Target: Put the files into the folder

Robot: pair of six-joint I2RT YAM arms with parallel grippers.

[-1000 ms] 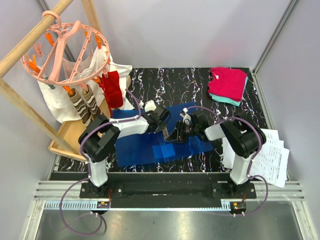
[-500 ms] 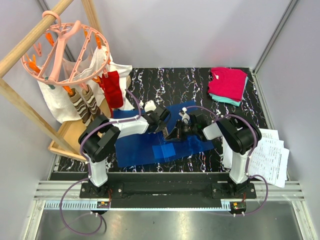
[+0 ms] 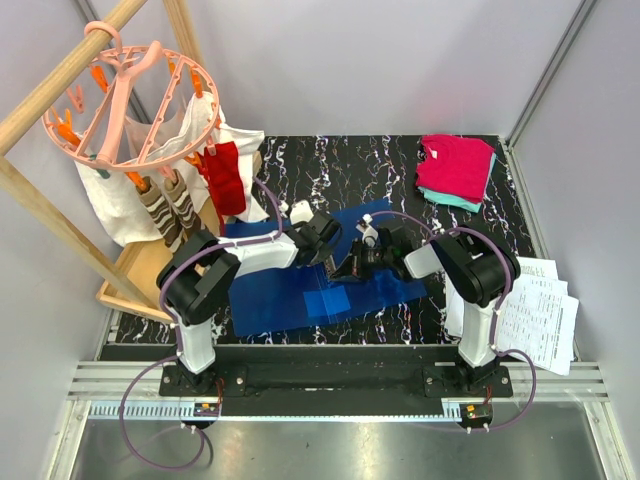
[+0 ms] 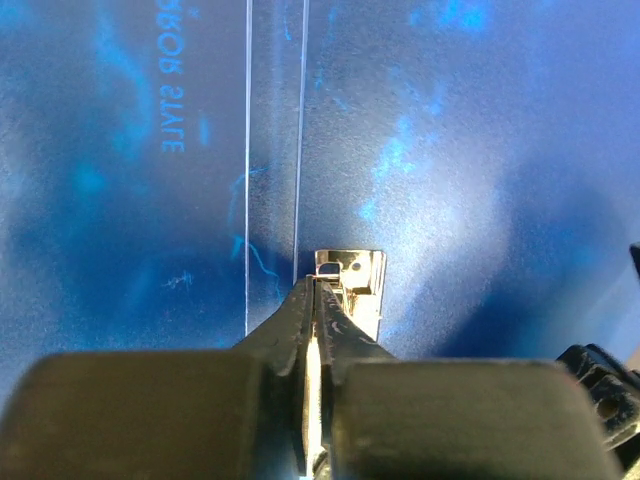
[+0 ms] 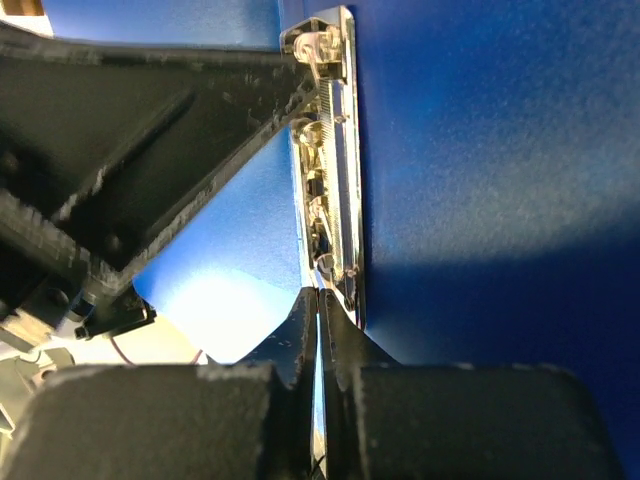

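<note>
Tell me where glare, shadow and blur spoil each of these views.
Left wrist: a soft white glare sits on the folder right of centre, and the left hand in the foreground is blurred. Right wrist: glints on the metal clip, a washed-out patch at lower left, a dark shadow band across the folder. Top view: even light, sharp throughout.

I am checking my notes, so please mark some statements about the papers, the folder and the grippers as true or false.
1. The white printed paper sheets lie inside the translucent blue plastic folder. False: they lie outside it, beside the right arm.
2. The left gripper and right gripper meet over the folder. True.
3. The left gripper is wide open. False: it is shut on the folder's thin metal clip.
4. The folded pink and teal clothes lie at the far right corner of the table. True.
</note>
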